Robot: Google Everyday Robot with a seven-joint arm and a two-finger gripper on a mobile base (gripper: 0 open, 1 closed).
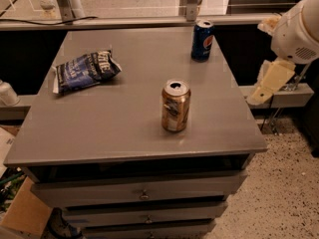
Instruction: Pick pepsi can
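A: Where is the small dark blue pepsi can (203,40) with the silver top?
B: Upright near the flat grey table's (119,123) far right corner, well behind the gold-brown metal can (175,106) mid-table.
A: And the cream-coloured gripper (269,81)?
B: Off the table's right side, apart from both cans. It is spread wide open.

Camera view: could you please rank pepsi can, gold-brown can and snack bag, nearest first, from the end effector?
End effector, right of the table:
1. pepsi can, back right, and gold-brown can, centre: too close to call.
2. snack bag, back left: farthest.
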